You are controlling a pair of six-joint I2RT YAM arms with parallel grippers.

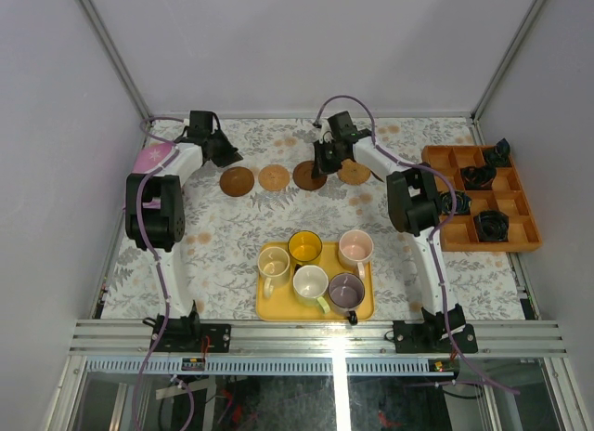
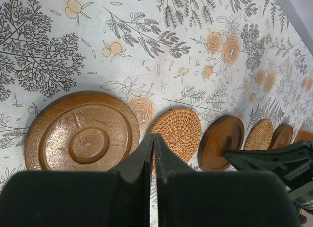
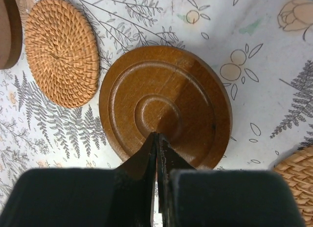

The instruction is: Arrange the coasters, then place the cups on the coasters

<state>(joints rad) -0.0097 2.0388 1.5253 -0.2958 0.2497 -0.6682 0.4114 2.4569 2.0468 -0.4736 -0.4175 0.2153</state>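
Five coasters show in a row at the back of the table: dark brown (image 1: 237, 181), light tan (image 1: 274, 177), dark brown (image 1: 308, 176), light tan (image 1: 354, 172) and dark brown. My left gripper (image 1: 232, 158) is shut and empty, its tips (image 2: 154, 137) hovering between a dark coaster (image 2: 83, 134) and a woven one (image 2: 178, 131). My right gripper (image 1: 319, 169) is shut, its tips (image 3: 157, 135) resting over the middle dark coaster (image 3: 166, 109). The cups stand on a yellow tray (image 1: 269, 310): cream (image 1: 274, 262), yellow (image 1: 304, 246), pink (image 1: 355, 247), pale green-white (image 1: 311, 282), purple-grey (image 1: 346, 289).
An orange compartment tray (image 1: 436, 157) with black objects (image 1: 489, 224) lies at the right edge, beside the right arm. A pink patch (image 1: 153, 157) shows under the left arm. White walls close in the table at the back and both sides.
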